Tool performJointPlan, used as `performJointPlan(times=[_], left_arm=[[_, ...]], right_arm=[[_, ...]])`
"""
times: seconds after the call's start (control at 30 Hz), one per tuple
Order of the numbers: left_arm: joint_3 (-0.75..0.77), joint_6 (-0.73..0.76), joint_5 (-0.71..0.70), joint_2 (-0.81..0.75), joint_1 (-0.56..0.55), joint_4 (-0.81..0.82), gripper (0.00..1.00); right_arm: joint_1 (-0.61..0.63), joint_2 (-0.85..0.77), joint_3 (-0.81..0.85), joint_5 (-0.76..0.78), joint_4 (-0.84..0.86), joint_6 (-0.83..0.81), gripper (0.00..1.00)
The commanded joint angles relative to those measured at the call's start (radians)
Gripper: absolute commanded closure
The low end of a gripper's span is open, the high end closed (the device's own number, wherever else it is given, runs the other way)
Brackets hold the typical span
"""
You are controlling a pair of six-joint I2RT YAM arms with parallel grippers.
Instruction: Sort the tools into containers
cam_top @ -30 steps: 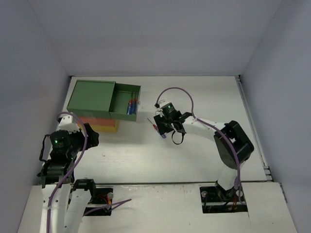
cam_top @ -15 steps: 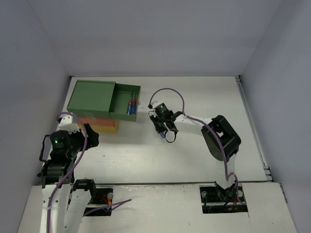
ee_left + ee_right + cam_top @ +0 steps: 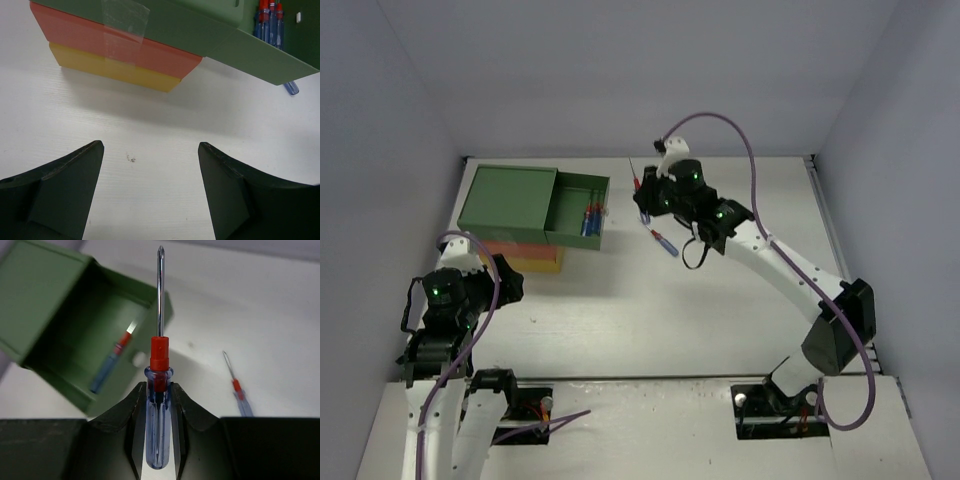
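My right gripper [image 3: 643, 200] [image 3: 159, 390] is shut on a small screwdriver [image 3: 159, 405] [image 3: 637, 184] with a clear blue handle and red collar, held above the table with its shaft pointing away from me. It hangs just right of the open green drawer [image 3: 578, 208] [image 3: 95, 335], where more screwdrivers [image 3: 588, 218] [image 3: 111, 366] lie. Another screwdriver [image 3: 665, 243] [image 3: 239, 390] lies on the white table. My left gripper [image 3: 510, 282] [image 3: 150, 150] stands open and empty in front of the cabinet's orange-red [image 3: 115, 45] and yellow [image 3: 110, 70] drawers.
The cabinet [image 3: 508, 197] stands at the table's back left, near the left wall. Its green drawer [image 3: 260, 55] juts out to the right. Clear tape [image 3: 125, 25] runs down the cabinet's front. Grey walls enclose the table on three sides.
My right gripper closed on one of two screwdrivers on the table, lifted it and carried it back, up beside the open green drawer. The left arm has not moved.
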Motion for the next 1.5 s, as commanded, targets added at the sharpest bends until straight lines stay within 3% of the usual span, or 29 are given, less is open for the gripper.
performJointPlan(times=[0.0,0.2,0.43,0.67,0.77,1.17,1.47], left_arm=[[0.011,-0.008,-0.006,0.009,-0.002,0.064,0.26],[0.010,-0.010,-0.008,0.003,-0.002,0.064,0.26],[0.010,-0.010,-0.008,-0.002,-0.002,0.064,0.26],[0.010,-0.012,-0.008,-0.005,-0.002,0.065,0.26],[0.010,-0.012,-0.008,-0.006,-0.002,0.064,0.26],[0.010,-0.012,-0.002,-0.002,-0.003,0.065,0.26],[0.010,-0.012,-0.003,-0.001,-0.002,0.064,0.26]], right_arm=[[0.032,0.069,0.169,-0.104,0.085,0.132,1.00],[0.059,0.199,0.308,-0.129,0.171,0.267,0.99],[0.078,0.288,0.335,-0.102,0.287,0.399,0.91],[0.077,0.308,0.351,-0.116,0.284,0.359,0.55],[0.070,0.276,0.327,-0.113,0.271,0.311,0.45],[-0.146,-0.056,-0.091,0.012,0.124,-0.036,0.44],[-0.167,0.009,-0.204,0.030,0.079,-0.189,0.45]])
